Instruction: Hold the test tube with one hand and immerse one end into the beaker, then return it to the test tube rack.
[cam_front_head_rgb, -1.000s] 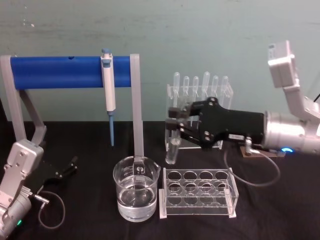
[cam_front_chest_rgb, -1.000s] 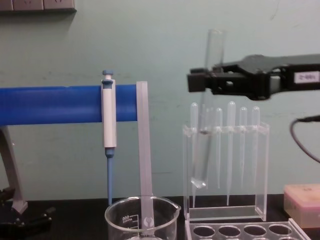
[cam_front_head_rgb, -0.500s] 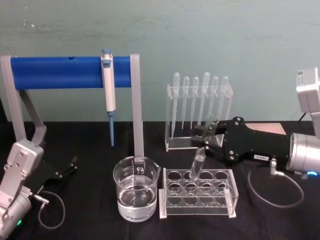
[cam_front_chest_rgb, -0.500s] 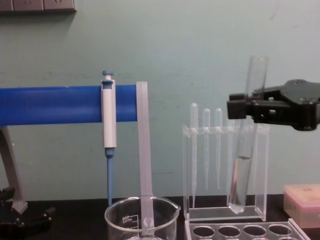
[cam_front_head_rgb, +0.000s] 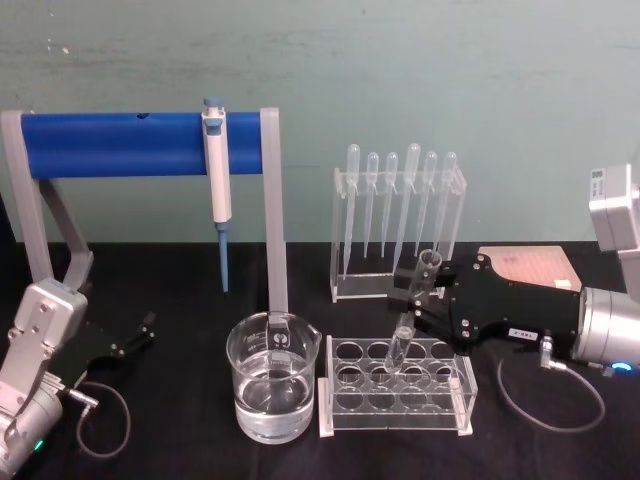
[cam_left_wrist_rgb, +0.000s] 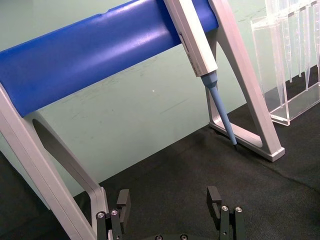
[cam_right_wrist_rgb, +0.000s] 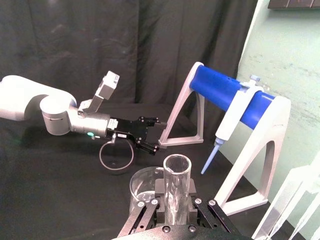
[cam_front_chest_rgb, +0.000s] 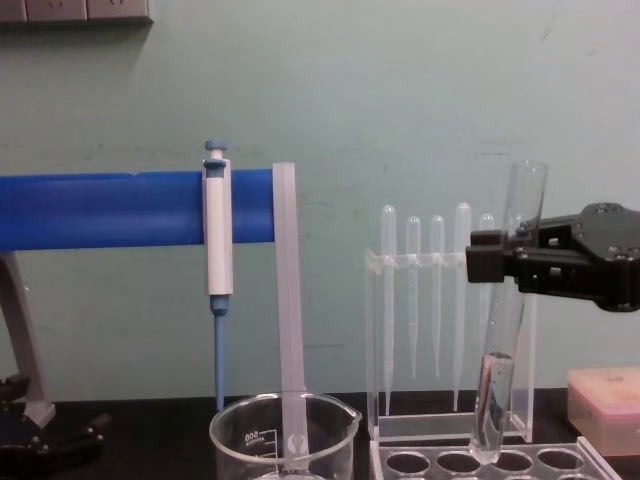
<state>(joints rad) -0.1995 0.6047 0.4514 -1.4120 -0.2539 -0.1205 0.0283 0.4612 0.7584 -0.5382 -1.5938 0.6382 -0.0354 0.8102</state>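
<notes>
Table (cam_front_head_rgb: 180, 455) w/ black cloth carries everything. Well left of the tube rack (cam_front_head_rgb: 395, 418), the left gripper (cam_left_wrist_rgb: 169, 202) lies parked low over the cloth, jaws spread wide w/ nothing btw them.

The beaker (cam_front_head_rgb: 273, 378) stands upright just left of the rack, close to its end wall. It is approx. half full of clear liquid, spout turned toward the rack. The rack is clear plastic w/ two rows of round holes in its top plate.

Over the rack's back row, the right gripper (cam_front_head_rgb: 412, 292) reaches in from the rack's right side. Its jaws are pinched narrow on the upper part of the test tube (cam_front_head_rgb: 402, 342). The tube is tilted: open rim up and leaning right and away, rounded bottom down at the back row, left of the rack's centre. In chest view the bottom sits approx. level w/ the rack's top plate; can't tell if it has gone into a hole. The tube's lower part seems to hold some clear liquid.

Just behind the rack stands a taller clear holder (cam_front_head_rgb: 360, 291) w/ six plastic pipettes (cam_front_head_rgb: 411, 195) hanging bulb-up. A pink box (cam_front_head_rgb: 530, 265) lies behind-right of the rack, partly hidden by the right arm.

Farther back, left of the rack and behind the beaker, is a grey frame w/ blue bar (cam_front_head_rgb: 120, 145). A white-blue pipettor (cam_front_head_rgb: 216, 170) hangs on it, tip down.
</notes>
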